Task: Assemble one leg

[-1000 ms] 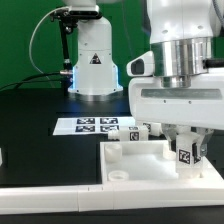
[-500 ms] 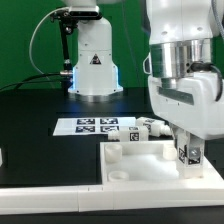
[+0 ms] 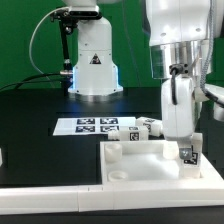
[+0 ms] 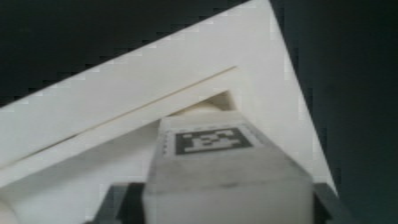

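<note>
My gripper [image 3: 187, 150] is shut on a white leg [image 3: 187, 153] with a black-and-white tag on its side. It holds the leg upright at the near right corner of the large white square panel [image 3: 140, 168]. In the wrist view the leg [image 4: 217, 160] sits between my dark fingers [image 4: 121, 203], its tagged face pointing at the corner hole of the panel [image 4: 125, 110]. Two more legs [image 3: 150, 127] lie behind the panel.
The marker board [image 3: 95, 126] lies flat behind the panel. The arm's white base [image 3: 93, 60] stands at the back. A long white bar [image 3: 50, 194] runs along the front edge of the table.
My wrist has turned, so the gripper body now shows narrower, edge-on. The held leg has stayed at the panel's near right corner.
</note>
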You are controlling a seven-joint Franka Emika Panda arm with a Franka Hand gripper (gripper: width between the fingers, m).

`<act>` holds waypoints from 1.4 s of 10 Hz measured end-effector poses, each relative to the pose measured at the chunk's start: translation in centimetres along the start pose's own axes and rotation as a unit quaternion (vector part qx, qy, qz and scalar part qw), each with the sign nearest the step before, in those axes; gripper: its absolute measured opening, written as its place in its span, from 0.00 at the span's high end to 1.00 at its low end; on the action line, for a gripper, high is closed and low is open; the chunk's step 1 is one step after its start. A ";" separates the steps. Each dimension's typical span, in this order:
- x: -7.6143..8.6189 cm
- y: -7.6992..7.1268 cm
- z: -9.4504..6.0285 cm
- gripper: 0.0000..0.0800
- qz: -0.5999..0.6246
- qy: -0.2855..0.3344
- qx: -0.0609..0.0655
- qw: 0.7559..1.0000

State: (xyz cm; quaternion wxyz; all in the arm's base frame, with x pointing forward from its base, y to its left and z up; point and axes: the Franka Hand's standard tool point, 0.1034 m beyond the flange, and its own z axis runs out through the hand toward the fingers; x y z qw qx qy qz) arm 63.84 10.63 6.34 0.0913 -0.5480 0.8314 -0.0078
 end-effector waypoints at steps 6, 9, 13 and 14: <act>-0.9 0.3 -3.6 0.20 -0.051 -0.020 0.019 0.998; -0.9 0.4 -5.8 0.19 -0.075 -0.030 0.017 0.997; -0.8 0.9 -5.2 0.19 -0.106 -0.026 0.008 0.994; -0.9 1.0 -5.2 0.19 -0.104 -0.026 0.008 0.994</act>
